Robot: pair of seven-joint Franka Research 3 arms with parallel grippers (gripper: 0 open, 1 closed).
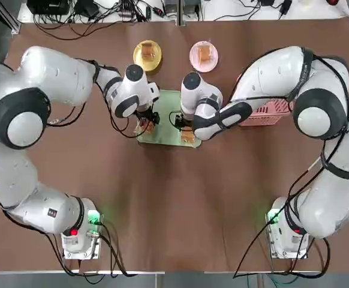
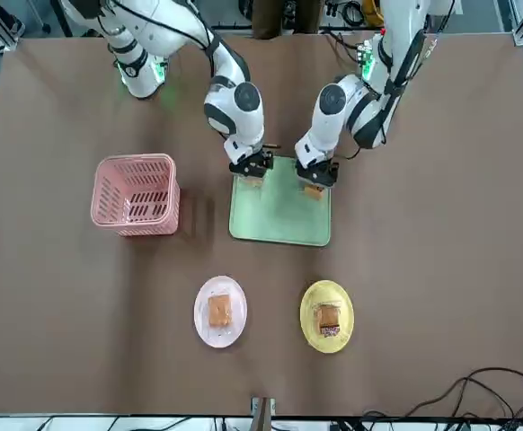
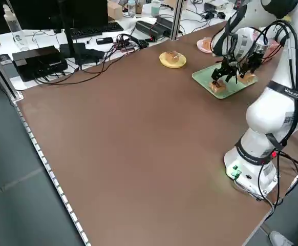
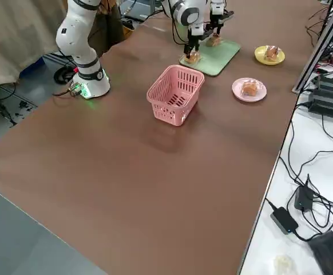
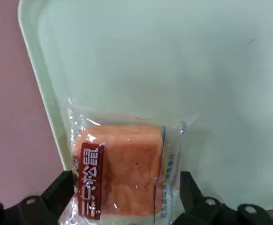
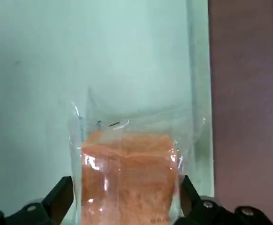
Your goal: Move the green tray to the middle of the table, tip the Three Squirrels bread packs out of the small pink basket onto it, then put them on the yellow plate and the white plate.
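- The left gripper (image 1: 144, 124) straddled a bread pack (image 5: 122, 173) at the green tray's (image 1: 168, 108) left near corner, fingers apart.
- The right gripper (image 1: 187, 133) spread likewise over another pack (image 6: 129, 180) at the tray's right near corner.
- The pink basket (image 1: 264, 113) stood right of the tray.

Even bright overhead light; soft shadows under arms; wrist views showing glare on bread packs (image 5: 122, 173), slightly soft.

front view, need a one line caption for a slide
Both open grippers, left and right, straddle bread packs on the green tray; the yellow plate and white plate each hold one.
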